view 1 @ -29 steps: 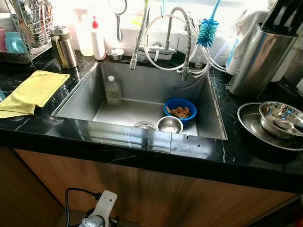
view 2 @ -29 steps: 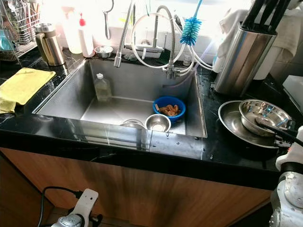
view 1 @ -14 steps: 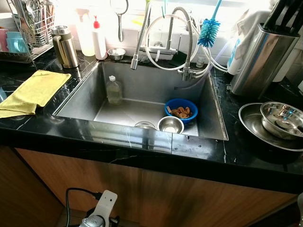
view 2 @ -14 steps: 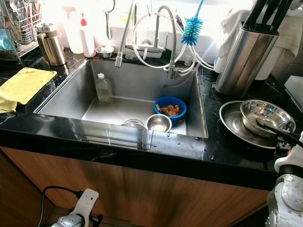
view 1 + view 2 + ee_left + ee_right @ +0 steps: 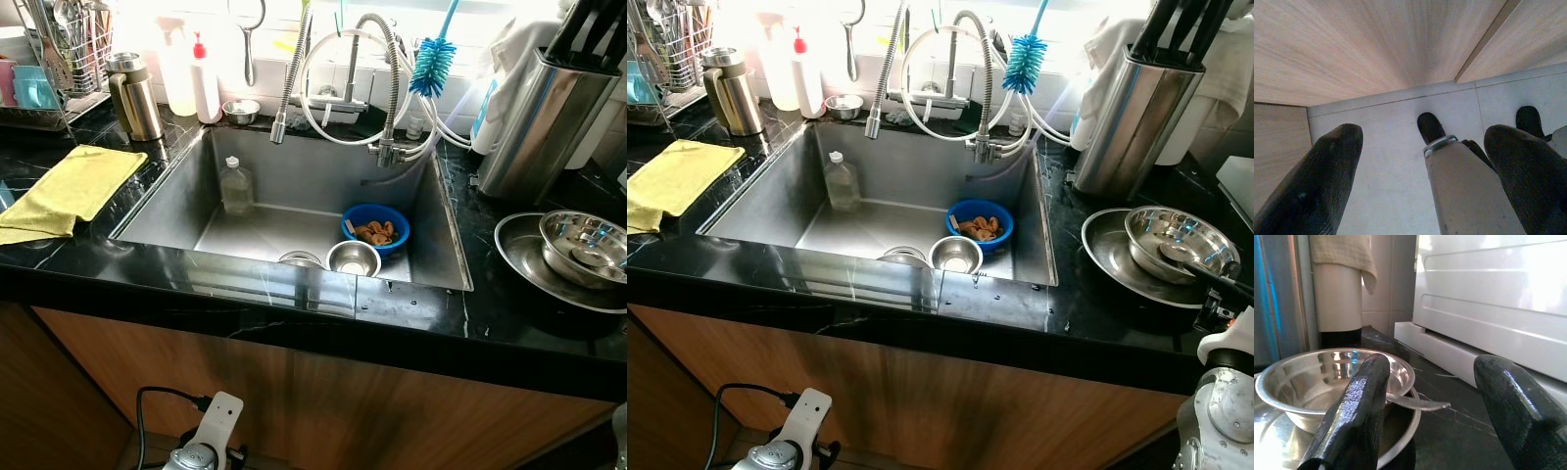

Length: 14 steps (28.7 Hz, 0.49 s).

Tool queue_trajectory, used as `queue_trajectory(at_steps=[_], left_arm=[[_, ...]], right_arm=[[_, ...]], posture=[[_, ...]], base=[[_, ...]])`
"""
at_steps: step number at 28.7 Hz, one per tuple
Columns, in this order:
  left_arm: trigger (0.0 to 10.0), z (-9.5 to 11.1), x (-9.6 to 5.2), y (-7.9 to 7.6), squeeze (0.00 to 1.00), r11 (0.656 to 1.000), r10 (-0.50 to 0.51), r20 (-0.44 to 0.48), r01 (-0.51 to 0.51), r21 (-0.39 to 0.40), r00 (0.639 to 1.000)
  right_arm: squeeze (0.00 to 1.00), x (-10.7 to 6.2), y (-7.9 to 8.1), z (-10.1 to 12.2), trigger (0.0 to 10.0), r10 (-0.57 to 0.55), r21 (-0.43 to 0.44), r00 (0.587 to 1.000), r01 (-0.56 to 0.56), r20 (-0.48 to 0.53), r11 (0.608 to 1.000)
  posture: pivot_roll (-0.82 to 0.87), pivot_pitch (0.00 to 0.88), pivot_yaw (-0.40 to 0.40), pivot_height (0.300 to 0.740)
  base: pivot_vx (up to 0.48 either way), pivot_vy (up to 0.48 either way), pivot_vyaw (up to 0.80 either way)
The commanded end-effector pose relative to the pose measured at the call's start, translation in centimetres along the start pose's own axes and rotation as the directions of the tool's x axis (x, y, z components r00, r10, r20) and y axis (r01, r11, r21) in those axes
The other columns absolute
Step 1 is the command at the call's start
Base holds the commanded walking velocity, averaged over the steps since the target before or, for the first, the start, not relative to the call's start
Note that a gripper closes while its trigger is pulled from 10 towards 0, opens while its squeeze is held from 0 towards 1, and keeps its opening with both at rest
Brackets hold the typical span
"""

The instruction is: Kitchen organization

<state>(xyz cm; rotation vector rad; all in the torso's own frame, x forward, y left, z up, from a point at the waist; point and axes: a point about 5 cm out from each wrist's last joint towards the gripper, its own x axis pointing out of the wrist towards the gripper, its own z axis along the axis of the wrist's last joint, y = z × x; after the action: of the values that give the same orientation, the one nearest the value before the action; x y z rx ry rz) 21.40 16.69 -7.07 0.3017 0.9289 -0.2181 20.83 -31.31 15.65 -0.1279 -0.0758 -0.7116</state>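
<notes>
counter (image 5: 509,313): black stone with thin white veins
sink (image 5: 167,201): dull silver steel
cloth (image 5: 69,191): plain yellow
bowl in sink (image 5: 373,219): blue, with brown food inside
small bowl in sink (image 5: 353,258): shiny steel
brush (image 5: 430,66): blue bristles, blue handle
jug (image 5: 134,96): brushed steel with a golden tint
spray bottle (image 5: 204,83): white with a red top
plastic bottle in sink (image 5: 234,186): clear, white cap
utensil holder (image 5: 544,122): brushed steel, black handles in it
stacked bowls (image 5: 578,245): mirror steel
cabinet front (image 5: 343,401): brown wood grain
right gripper (image 5: 1432,411): black fingers
left gripper (image 5: 1425,176): black fingers
floor (image 5: 1391,142): pale grey tiles
</notes>
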Motion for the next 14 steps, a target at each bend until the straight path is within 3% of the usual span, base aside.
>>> queue_trajectory(at_steps=[1,9,14], left_arm=[[10.0,0.56,0.07,0.12,0.0,1.0,-0.002,0.007,0.002,0.012,1.0],[10.0,0.7,0.08,0.13,0.0,1.0,-0.002,0.011,0.002,0.012,1.0],[10.0,0.75,0.09,0.09,0.0,1.0,-0.002,0.013,0.002,0.012,1.0]], right_arm=[[0.0,-0.06,-0.43,-0.45,10.0,-0.03,0.004,1.0,0.03,-0.01,1.0],[0.0,-0.08,-0.14,-0.95,10.0,-0.029,0.032,0.999,0.03,-0.023,0.999],[0.0,-0.01,0.29,-1.21,10.0,-0.002,0.107,1.0,0.005,-0.031,0.994]], posture=[[0.03,0.018,-0.046,0.736],[0.03,0.018,-0.046,0.736],[0.03,0.017,-0.047,0.736]], base=[[0.0,0.0,0.0],[0.0,0.0,0.0],[0.0,0.0,0.0]])
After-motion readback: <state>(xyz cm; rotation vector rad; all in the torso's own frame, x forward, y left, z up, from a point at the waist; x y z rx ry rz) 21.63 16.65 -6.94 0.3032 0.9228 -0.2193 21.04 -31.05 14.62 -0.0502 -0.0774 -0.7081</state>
